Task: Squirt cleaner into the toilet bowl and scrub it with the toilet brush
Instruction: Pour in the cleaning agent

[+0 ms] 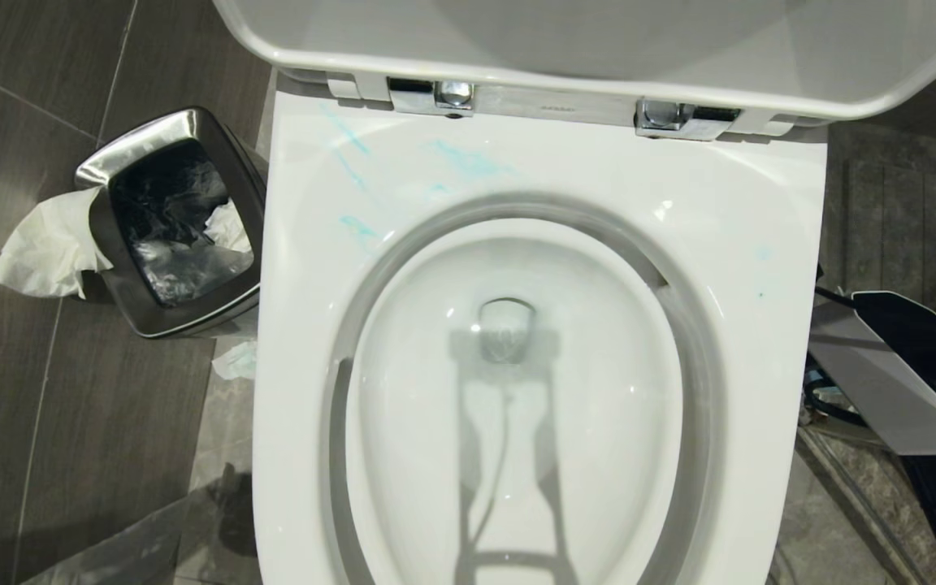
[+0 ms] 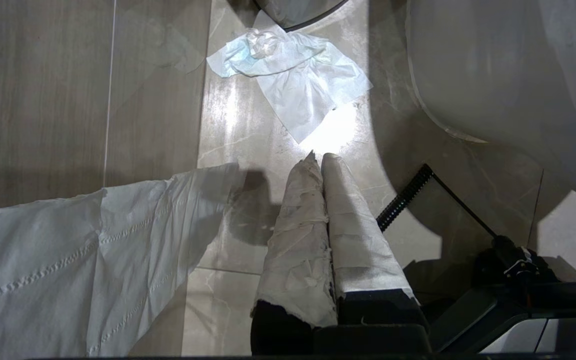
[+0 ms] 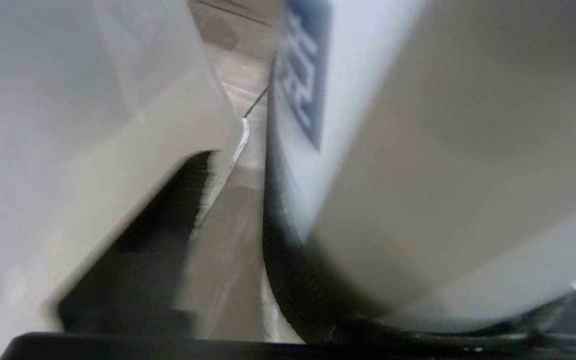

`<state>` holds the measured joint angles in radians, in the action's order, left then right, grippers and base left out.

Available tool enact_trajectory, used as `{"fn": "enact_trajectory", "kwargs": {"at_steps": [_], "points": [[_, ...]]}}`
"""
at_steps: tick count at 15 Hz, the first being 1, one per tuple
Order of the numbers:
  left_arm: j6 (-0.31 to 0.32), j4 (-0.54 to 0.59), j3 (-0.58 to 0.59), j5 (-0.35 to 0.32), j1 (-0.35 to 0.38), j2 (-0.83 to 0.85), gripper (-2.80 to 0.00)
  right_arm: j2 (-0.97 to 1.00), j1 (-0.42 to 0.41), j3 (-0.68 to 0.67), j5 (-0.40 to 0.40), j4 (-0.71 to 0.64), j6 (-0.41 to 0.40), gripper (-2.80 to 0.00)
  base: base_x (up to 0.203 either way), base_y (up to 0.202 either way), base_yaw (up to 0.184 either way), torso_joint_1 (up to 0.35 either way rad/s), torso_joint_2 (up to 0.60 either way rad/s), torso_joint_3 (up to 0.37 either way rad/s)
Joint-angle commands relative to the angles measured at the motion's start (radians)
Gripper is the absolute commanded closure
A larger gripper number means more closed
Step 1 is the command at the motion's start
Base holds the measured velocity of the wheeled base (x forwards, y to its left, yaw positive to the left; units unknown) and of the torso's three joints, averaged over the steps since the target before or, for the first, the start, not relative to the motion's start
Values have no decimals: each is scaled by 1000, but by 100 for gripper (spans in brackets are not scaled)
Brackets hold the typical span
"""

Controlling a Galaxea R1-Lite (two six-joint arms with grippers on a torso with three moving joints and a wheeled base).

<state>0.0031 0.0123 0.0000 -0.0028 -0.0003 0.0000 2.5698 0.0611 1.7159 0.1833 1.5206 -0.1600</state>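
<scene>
The toilet bowl (image 1: pixel 760 244) fills the head view, white and glossy, with its lid raised on chrome hinges. Thin turquoise streaks of cleaner (image 1: pixel 468 162) lie on the back left of the rim. The toilet brush is out of view. My right arm (image 1: pixel 882 382) reaches down beside the bowl's right side. My right gripper (image 3: pixel 263 165) stands open, with one black finger (image 3: pixel 118 125) far out to the side. A big white rounded container (image 3: pixel 443 175) with a blue label sits very close against the other side and hides the second finger. My left gripper (image 2: pixel 320 157) is shut on nothing, parked low over the floor.
A steel waste bin (image 1: pixel 151 130) with a dark liner stands left of the toilet, with white tissue (image 1: pixel 45 244) draped over its side. A crumpled tissue (image 2: pixel 293 75) and a large paper sheet (image 2: pixel 68 250) lie on the tiled floor near the toilet's base (image 2: pixel 493 75).
</scene>
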Motion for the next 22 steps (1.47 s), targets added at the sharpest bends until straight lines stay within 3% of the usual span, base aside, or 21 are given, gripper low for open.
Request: {"fn": "enact_trajectory", "kwargs": {"at_steps": [1, 22], "points": [[0, 0, 2, 0, 0, 0, 0, 0, 0, 2, 2, 9, -3, 0, 0, 0, 0, 0, 0, 0], [0, 0, 2, 0, 0, 0, 0, -88, -18, -19, -8, 9, -1, 0, 0, 0, 0, 0, 0, 0]]}}
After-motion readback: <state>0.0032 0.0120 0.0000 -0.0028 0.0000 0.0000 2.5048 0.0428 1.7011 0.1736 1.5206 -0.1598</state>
